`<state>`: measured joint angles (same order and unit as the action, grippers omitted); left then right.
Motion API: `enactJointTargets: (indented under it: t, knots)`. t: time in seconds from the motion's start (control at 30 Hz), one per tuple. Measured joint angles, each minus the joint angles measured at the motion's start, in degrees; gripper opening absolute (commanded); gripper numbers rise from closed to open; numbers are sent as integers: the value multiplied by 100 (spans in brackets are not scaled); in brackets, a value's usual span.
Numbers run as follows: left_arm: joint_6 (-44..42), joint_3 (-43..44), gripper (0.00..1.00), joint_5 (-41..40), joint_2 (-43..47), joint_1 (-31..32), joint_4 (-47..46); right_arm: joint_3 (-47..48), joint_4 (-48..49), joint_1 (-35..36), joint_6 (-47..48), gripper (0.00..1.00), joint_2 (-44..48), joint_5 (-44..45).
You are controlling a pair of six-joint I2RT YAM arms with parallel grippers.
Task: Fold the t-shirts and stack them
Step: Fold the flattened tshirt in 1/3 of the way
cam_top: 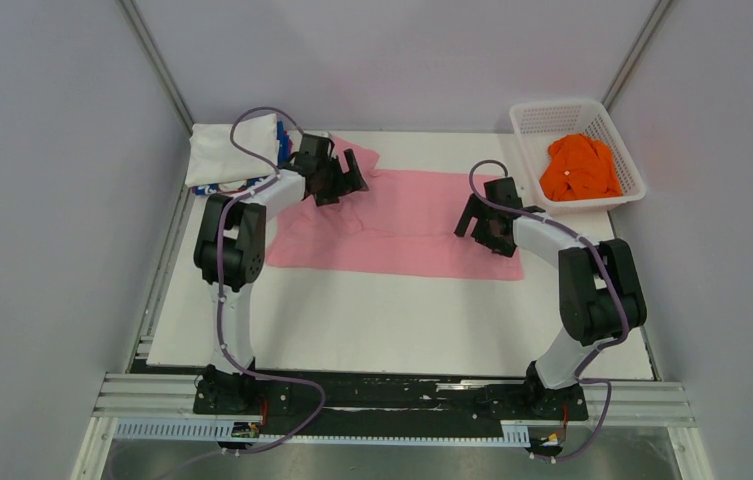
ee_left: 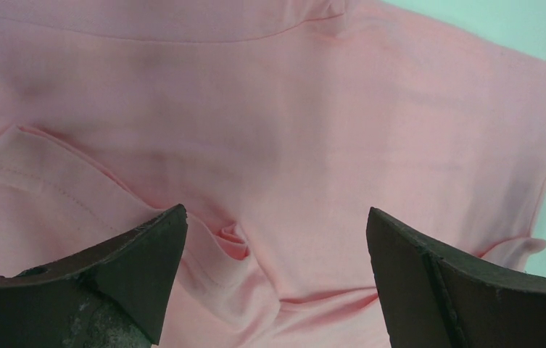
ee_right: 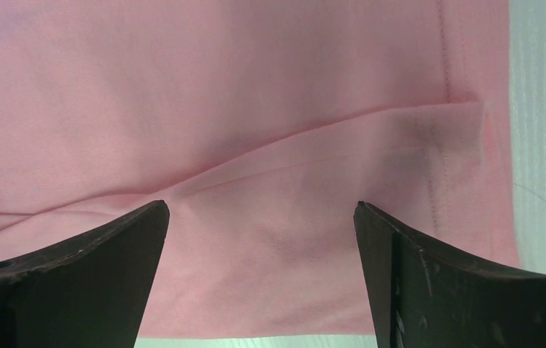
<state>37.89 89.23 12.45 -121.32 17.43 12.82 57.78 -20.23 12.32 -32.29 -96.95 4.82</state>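
Pink t-shirt (cam_top: 402, 220) lay spread flat across the far half of the table (cam_top: 392, 320), long axis running left to right, its near edge roughly mid-surface.

You had the left gripper (cam_top: 344, 185) over the shirt's left end, jaws wide apart, nothing between them. The left wrist view showed a small bunched fold in the cloth directly below the gap and a stitched hem to the left.

Your right gripper (cam_top: 480, 228) hung over the shirt's right end near its near-right corner, jaws likewise spread and holding nothing. A diagonal crease ran under it, with bare surface just past the hem.

Folded white t-shirt (cam_top: 232, 152) sat at the far-left corner on top of a blue/red one (cam_top: 217, 187).

Orange t-shirt (cam_top: 579, 168) lay crumpled in the white basket (cam_top: 552, 108) at the far-right corner.
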Motion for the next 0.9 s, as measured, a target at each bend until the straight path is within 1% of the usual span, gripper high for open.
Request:
enactJointTargets:
  t: [0.1,0.2,0.27,0.4,0.47,0.57,0.7,0.9]
  knots:
    - [-144,74,100,-173,15,59,225,-59,-7,-2,11,100,2,57]
    - [-289,-109,100,-365,160,109,376,-98,-20,-2,31,100,2,101]
    - [-358,-415,100,-529,459,127,450,-114,-11,-2,37,100,2,120]
    - [-424,-1071,100,-883,1373,136,487,-129,-4,-2,46,100,9,116]
    - [-433,-1281,100,-1121,1801,133,463,-142,7,-2,46,100,13,116]
    - [-420,-1519,100,-1429,2153,118,393,-184,33,-2,46,100,46,114]
    - [-341,-1996,100,-1539,2173,13,271,-269,83,-2,48,100,107,118]
    - [-160,-2651,100,-1401,1917,-107,232,-407,181,-2,42,100,197,96]
